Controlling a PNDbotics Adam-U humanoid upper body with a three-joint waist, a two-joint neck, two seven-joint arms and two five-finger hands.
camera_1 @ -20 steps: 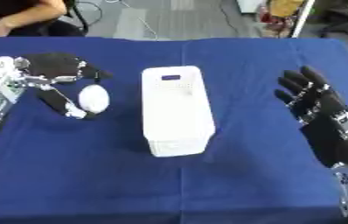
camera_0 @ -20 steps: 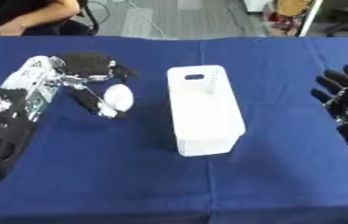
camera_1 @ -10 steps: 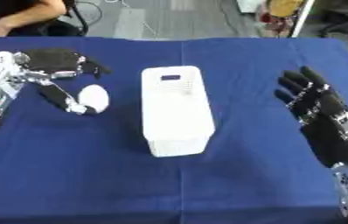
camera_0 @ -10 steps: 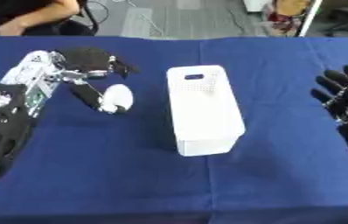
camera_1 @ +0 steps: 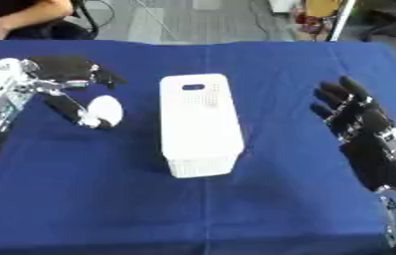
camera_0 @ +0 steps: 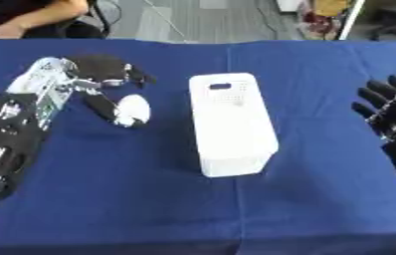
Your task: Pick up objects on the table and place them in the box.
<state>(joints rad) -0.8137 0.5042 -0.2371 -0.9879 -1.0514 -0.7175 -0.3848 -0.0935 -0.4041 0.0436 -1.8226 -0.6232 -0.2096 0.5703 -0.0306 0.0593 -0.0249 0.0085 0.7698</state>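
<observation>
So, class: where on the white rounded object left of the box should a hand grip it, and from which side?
Across the white object's wide middle, from above and its left: the left hand already hangs there with its thumb against it, while the box stands on its right.

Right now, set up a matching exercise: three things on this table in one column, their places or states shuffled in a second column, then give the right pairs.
Things:
1. left hand
2. right hand
3. white box

Places or states:
A. stands in the middle of the blue table
B. held open at the table's right side, holding nothing
C. at the table's left side, against a white rounded object

Pairs: 1-C, 2-B, 3-A
</observation>
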